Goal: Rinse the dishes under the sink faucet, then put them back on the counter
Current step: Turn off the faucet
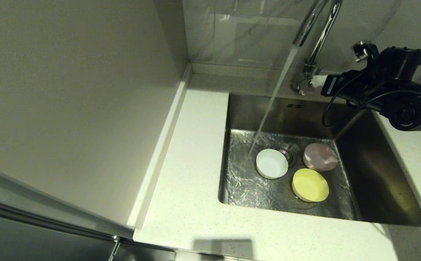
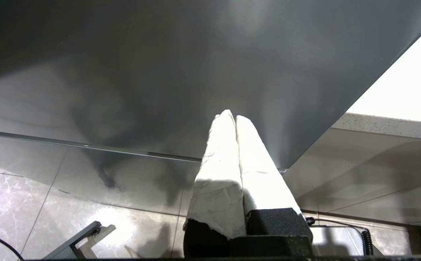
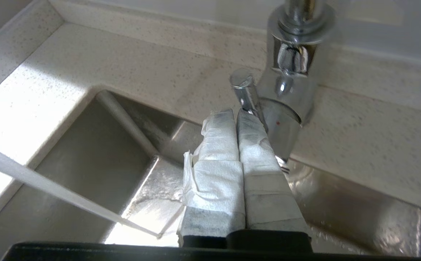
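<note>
Head view: speckled off-white counter point(image 1: 185, 188)

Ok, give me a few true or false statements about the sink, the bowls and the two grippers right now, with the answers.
1. Water is running from the faucet into the sink. True.
2. The three bowls sit on the counter. False: the white bowl, pink bowl and yellow bowl all lie in the sink.
3. The right gripper is shut, its tips at the faucet lever. True.
4. The stream lands in the yellow bowl. False: it hits the sink floor just beside the white bowl.
5. The left gripper holds a bowl. False: it is shut on nothing, away from the sink.
</note>
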`<state>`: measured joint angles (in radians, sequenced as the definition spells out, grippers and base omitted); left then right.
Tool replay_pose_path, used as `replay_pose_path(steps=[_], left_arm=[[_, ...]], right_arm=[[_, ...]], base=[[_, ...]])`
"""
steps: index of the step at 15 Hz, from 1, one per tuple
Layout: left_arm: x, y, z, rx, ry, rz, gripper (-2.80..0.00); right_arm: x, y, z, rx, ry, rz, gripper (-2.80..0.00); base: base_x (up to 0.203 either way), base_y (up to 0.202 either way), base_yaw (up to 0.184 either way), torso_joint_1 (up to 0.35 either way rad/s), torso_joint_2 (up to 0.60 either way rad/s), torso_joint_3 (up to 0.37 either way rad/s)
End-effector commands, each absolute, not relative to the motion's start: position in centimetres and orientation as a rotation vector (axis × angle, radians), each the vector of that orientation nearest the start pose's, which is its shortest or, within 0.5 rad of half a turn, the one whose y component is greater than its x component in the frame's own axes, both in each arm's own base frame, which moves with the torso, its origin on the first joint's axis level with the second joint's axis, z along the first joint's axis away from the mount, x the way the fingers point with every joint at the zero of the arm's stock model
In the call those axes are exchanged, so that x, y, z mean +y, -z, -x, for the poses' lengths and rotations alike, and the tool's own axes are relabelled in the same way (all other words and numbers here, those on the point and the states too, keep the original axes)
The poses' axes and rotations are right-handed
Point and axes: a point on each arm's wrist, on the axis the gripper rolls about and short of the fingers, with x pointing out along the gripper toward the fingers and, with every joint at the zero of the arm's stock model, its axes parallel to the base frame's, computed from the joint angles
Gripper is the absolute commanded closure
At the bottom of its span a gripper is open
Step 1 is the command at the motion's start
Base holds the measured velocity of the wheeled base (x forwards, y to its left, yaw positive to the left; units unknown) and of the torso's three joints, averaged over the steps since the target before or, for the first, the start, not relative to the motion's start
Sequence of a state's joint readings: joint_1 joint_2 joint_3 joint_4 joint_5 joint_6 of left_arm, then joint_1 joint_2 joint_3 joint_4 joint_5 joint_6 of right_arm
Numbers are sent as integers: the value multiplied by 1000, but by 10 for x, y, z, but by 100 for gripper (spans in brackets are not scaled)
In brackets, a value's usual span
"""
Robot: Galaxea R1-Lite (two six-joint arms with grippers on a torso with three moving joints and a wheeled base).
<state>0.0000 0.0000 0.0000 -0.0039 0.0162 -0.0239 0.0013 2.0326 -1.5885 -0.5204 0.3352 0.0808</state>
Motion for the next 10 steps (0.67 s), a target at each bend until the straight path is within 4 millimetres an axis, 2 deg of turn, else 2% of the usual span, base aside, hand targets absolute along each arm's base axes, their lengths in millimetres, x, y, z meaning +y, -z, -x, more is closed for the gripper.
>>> replay_pose_path(steps=[1, 8, 10], left_arm=[[0, -76, 23, -6, -17, 25, 0], [0, -76, 23, -6, -17, 25, 0], [0, -76, 23, -6, -17, 25, 0]], right_arm=[[8, -264, -435, -67, -339, -66, 0], [9, -261, -457, -103, -336, -61, 0], [9, -261, -456, -98, -337, -65, 0]], base=[[0, 0, 0, 0, 0, 0], [0, 0, 0, 0, 0, 0], [0, 0, 0, 0, 0, 0]])
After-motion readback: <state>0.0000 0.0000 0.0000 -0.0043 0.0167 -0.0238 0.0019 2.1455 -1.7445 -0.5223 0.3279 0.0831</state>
